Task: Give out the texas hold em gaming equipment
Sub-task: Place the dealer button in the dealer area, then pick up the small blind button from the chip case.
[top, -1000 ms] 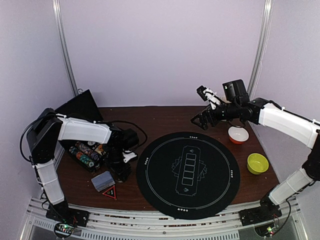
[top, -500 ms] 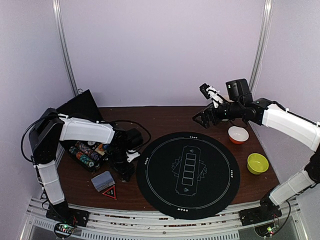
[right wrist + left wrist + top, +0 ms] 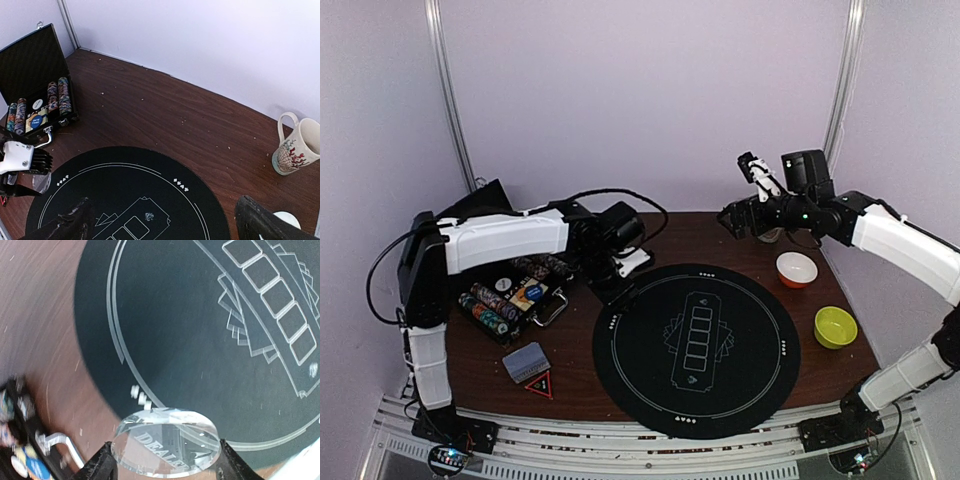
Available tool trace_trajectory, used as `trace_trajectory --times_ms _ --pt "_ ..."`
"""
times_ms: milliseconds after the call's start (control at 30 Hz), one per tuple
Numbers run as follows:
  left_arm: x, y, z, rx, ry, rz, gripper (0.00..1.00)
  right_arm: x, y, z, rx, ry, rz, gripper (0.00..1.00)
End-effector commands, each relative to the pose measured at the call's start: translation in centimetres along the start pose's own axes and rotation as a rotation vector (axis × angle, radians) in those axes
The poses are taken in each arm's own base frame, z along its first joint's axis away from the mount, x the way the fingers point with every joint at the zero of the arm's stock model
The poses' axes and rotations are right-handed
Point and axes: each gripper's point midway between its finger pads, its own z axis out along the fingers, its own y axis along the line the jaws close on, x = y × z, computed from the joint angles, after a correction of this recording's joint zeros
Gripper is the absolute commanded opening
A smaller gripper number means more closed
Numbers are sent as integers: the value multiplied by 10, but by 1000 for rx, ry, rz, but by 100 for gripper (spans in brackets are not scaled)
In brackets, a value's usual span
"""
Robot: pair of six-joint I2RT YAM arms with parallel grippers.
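Squarely in the left jaws' grip, a clear dealer button (image 3: pixel 166 441); right jaws wide apart.

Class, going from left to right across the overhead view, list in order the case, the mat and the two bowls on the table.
open chip case → round black mat → orange bowl → green bowl

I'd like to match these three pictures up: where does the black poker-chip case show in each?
Top external: poker-chip case left of centre, lid up.
Left wrist: bottom-left corner, blurred.
Right wrist: upper left, lid open.
Shared landmark: the round black mat, in all three.
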Motion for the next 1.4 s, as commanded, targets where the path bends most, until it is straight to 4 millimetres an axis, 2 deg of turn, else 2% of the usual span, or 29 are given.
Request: trace_trajectory --times_ms 0,167,300,333,400,500,600,667,767,833,900,967,1033,1100,1167,1233,1300,1367 --pt "-9 -3 38 21 52 68 31 -10 -28 -20 101 -34 71 100" --pt "-2 4 77 -25 139 85 32 -3 -34 -21 112 -22 74 100" --pt "6 11 92 -61 198 74 35 -2 -32 -19 101 -13 66 100" --pt "9 11 93 -66 217 73 38 -2 -32 -20 100 -13 64 100" --pt "12 13 94 -78 232 68 52 -2 -31 -20 97 -13 55 100" --pt "4 13 84 -72 201 67 76 0 -31 -19 97 -11 43 100" --pt "-12 7 68 -35 136 82 91 1 -31 -18 95 -7 35 100" --pt "-23 1 56 7 92 91 97 1 -30 -18 90 -10 35 100" --pt "-43 -4 29 70 -4 91 98 0 -27 -18 72 -12 36 100" --pt "-57 4 7 110 -85 50 98 -1 -26 -18 64 -16 33 100" --pt "-64 26 -14 130 -145 -35 96 -2 -25 -19 62 -18 30 100" --pt "-59 65 -30 100 -171 -159 93 -2 -25 -20 62 -17 25 100" --pt "-42 114 -42 25 -181 -294 91 0 -25 -20 61 -13 18 100" --pt "-16 163 -57 -36 -198 -444 88 0 -24 -21 55 -11 16 100" --pt "12 197 -63 -72 -201 -555 84 0 -23 -21 48 -10 14 100" --pt "42 225 -63 -119 -180 -649 79 1 -23 -21 48 -9 14 100" --pt "65 240 -62 -170 -153 -694 76 2 -23 -21 51 -9 10 100" --pt "84 245 -54 -229 -96 -691 74 4 -24 -21 57 -10 4 100"
